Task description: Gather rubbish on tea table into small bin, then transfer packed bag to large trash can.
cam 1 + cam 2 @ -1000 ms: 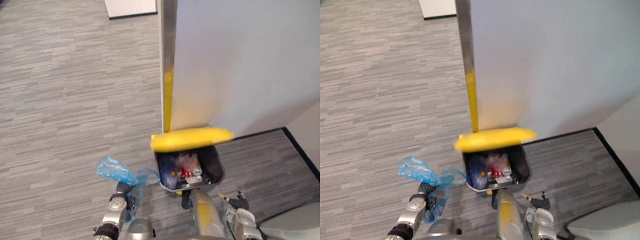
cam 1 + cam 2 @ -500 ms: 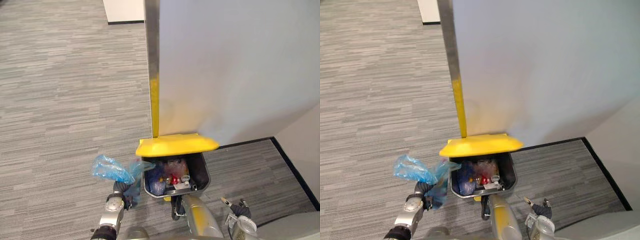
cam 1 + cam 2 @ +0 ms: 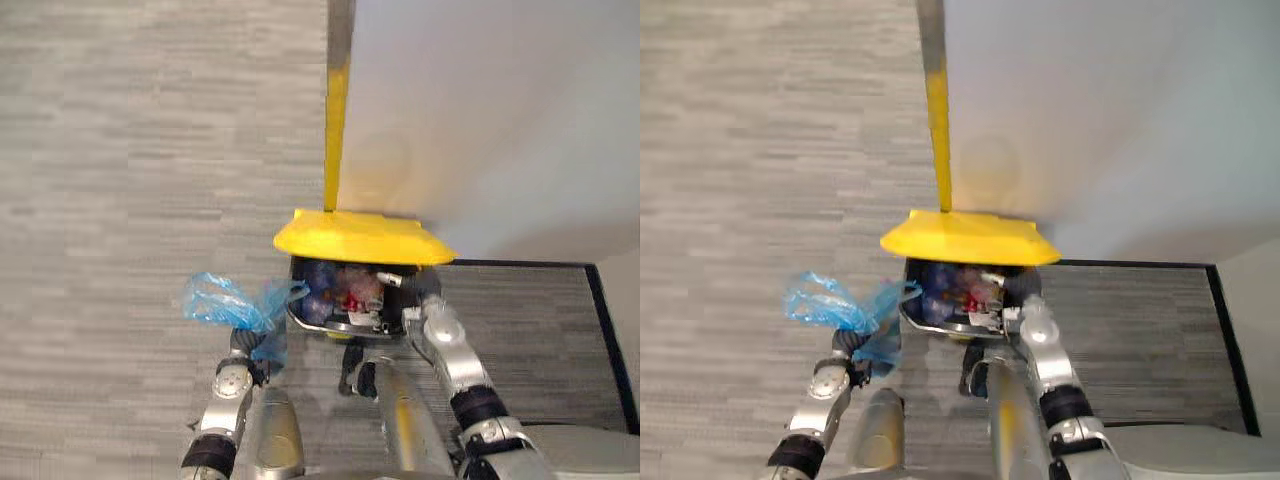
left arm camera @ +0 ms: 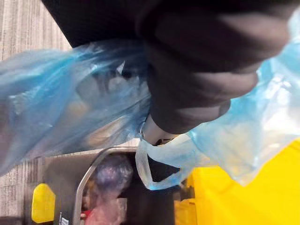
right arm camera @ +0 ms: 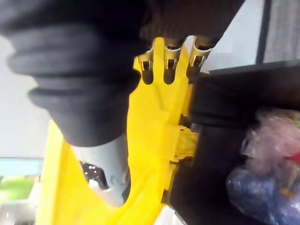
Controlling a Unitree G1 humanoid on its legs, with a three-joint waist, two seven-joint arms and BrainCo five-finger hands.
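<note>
Left eye view: a large trash can is sitting on the grey carpet floor at the foot of a pale wall panel, straight ahead of both arms.
State of the left robot hand: it is hovering just outside the can's left rim and is clamped on the gathered neck of the blue bag.
Place of the blue bag: it is puffing up above the left robot hand and out to that hand's outer side, outside the can. One loose end is reaching toward the can's left rim, though whether it is touching cannot be told.
Left wrist view: translucent blue film is wrapping round the left robot hand, with lumps of contents showing through. A loop handle is dangling from the hand, with the can's mouth showing past it.
State of the right robot hand: it is reaching in at the can's right rim. Whether it is apart or together cannot be told.
Place of the yellow lid: it is standing raised, leaving the can's mouth open, just above and beyond the right robot hand. In the right wrist view that hand is lying close against the lid's underside.
Inside the can: bagged rubbish in blue, clear and red is lying just to the inner side of the right robot hand.
Wall edge: a metal strip carrying a yellow band is rising from behind the lid.
</note>
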